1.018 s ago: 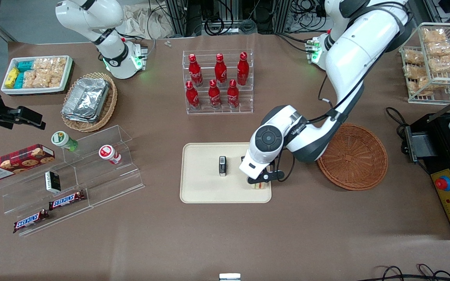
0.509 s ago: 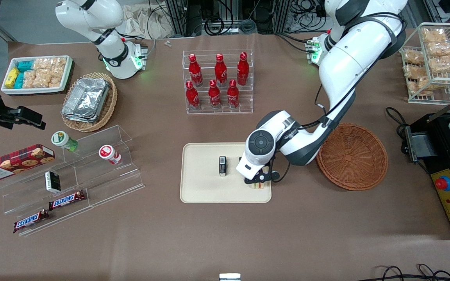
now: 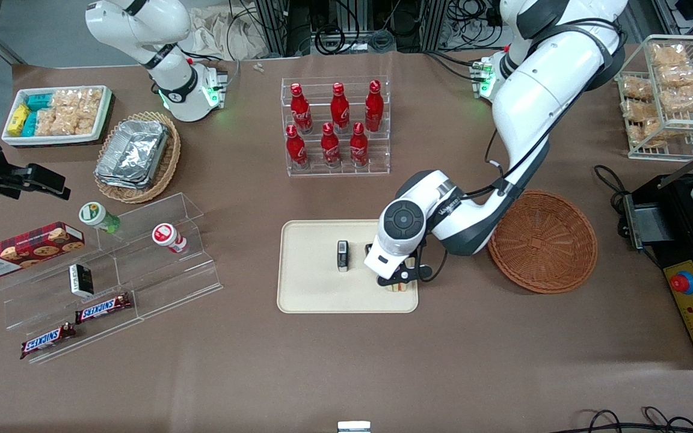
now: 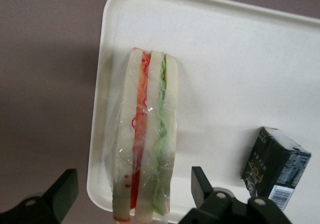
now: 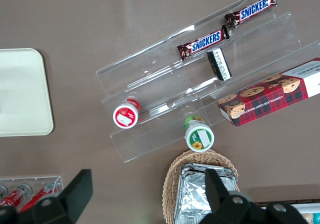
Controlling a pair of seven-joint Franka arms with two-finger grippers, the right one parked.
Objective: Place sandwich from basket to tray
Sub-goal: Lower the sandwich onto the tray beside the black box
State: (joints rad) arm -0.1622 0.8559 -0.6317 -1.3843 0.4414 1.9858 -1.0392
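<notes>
One sandwich [image 4: 145,139] stands on edge in the tray [image 3: 310,297], close to the rim of the corner nearest the front camera and toward the working arm's end. The gripper [image 4: 132,194] hovers just above it, jaws wide and clear of the bread on both sides. One small black box [image 3: 343,255] stands mid-tray, apart. The basket [image 3: 544,240] sits beside the tray on the desk. Farther off, six red bottles [image 3: 331,120] fill a rack.

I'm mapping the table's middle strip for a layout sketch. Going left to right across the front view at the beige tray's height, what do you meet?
Clear display steps → tray → small dark box standing on it → gripper, open over the sandwich → brown basket → black machine.
</notes>
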